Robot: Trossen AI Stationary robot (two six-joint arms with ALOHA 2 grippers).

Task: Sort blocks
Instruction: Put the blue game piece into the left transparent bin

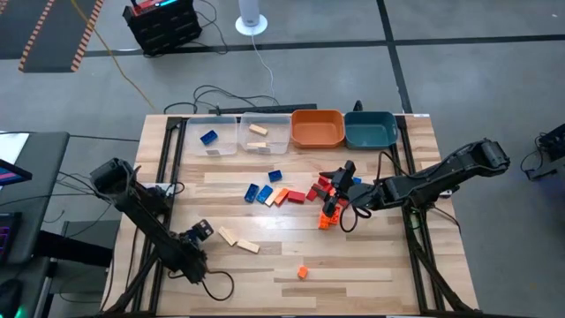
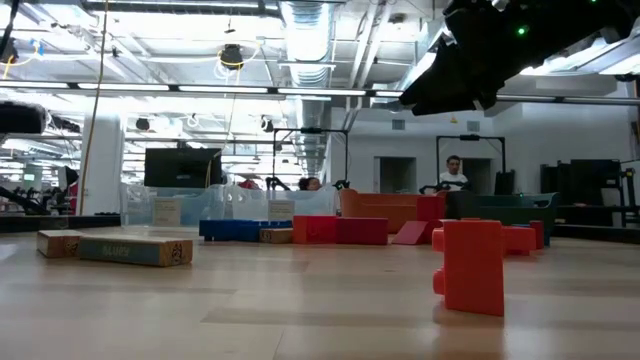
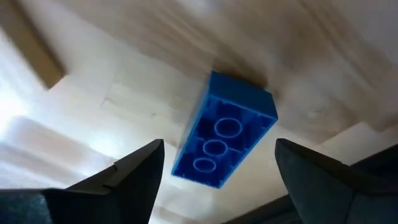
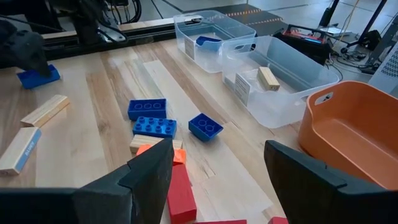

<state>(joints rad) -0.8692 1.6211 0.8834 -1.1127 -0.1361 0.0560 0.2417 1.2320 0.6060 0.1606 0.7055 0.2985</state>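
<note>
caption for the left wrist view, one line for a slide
Open left gripper hovering over a blue block lying studs-down on the wooden table.

You are working in a robotics lab or large open workshop hall. The wooden table (image 1: 353, 265) is standing on a grey concrete floor (image 1: 459, 79) with hazard-striped tape (image 1: 53, 35) and cables (image 1: 132, 84) trailing across it. Across the table, exposed ducts (image 2: 310, 40) and strip lights (image 2: 230, 90) are running overhead, monitors (image 2: 182, 167) are dark, and a person (image 2: 452, 172) is sitting at another station.
</note>
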